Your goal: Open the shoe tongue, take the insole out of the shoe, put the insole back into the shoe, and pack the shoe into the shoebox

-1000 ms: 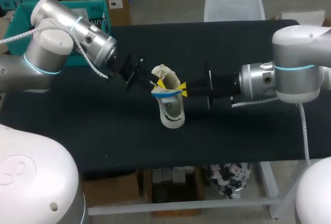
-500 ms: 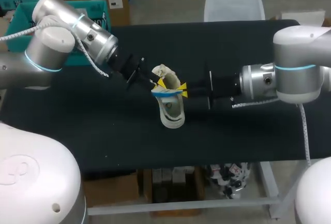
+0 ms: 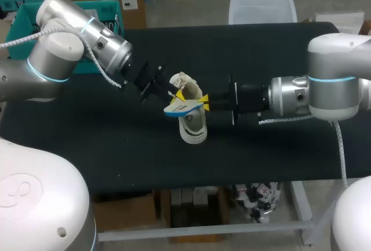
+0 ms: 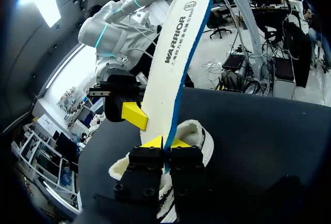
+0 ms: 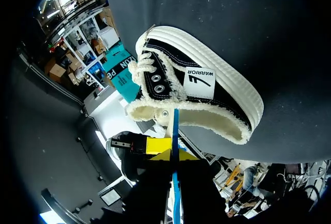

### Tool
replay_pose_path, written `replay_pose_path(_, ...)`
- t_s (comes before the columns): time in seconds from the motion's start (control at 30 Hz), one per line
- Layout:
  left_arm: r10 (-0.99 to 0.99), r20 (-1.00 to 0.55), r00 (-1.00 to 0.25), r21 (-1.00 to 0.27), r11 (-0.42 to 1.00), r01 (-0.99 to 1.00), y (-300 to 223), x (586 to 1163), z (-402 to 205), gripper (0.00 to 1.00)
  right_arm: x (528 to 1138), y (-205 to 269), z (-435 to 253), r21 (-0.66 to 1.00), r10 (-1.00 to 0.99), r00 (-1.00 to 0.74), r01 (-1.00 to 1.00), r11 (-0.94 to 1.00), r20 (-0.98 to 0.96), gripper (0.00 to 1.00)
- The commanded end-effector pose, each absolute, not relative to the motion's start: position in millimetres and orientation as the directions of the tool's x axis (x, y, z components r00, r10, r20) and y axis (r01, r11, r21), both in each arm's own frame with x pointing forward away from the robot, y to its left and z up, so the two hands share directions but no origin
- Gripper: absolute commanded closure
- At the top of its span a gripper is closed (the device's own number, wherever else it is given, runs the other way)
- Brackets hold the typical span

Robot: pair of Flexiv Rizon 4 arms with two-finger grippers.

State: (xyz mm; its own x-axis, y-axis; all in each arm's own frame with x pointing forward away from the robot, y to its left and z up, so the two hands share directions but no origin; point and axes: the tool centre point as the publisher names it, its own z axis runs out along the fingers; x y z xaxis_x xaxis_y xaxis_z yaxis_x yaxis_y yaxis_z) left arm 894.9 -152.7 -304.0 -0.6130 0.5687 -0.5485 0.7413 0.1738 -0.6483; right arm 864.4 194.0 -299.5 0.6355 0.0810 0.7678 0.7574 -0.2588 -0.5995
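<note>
Holding the insole (image 4: 176, 53) over the shoe (image 5: 207, 89): left gripper (image 4: 164, 142), seemingly right gripper (image 5: 175, 157).

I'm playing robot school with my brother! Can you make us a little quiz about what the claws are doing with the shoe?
1. True or false: the insole is tucked inside the shoe.
2. Look at the left claw and the right claw. Which one pinches the insole? A) only the left, B) only the right, C) both.
3. Fill in the blank: the shoe rests on the black ____.

Key:
1. False. The insole is out, held up above the shoe.
2. C.
3. table.
</note>
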Motion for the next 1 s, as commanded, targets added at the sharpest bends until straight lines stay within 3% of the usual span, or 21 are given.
replay_pose_path(0.03,0.559,-0.553,-0.618,-0.645,0.182,0.742,-153,893,-310,1.0,864,195,-308,-0.598,0.043,0.624,0.764,-0.242,0.78,1.0)
replay_pose_path(0.8,0.534,-0.563,-0.63,-0.624,0.224,0.748,-150,904,-330,1.0,875,202,-332,-0.624,0.023,0.643,0.751,-0.218,0.766,1.0)
replay_pose_path(0.87,0.532,-0.564,-0.631,-0.624,0.225,0.748,-150,904,-330,1.0,872,201,-327,-0.621,0.018,0.641,0.749,-0.231,0.767,0.62)
replay_pose_path(1.0,0.531,-0.564,-0.632,-0.623,0.23,0.748,-151,904,-332,1.0,867,198,-318,-0.603,0.028,0.629,0.756,-0.253,0.777,0.53)
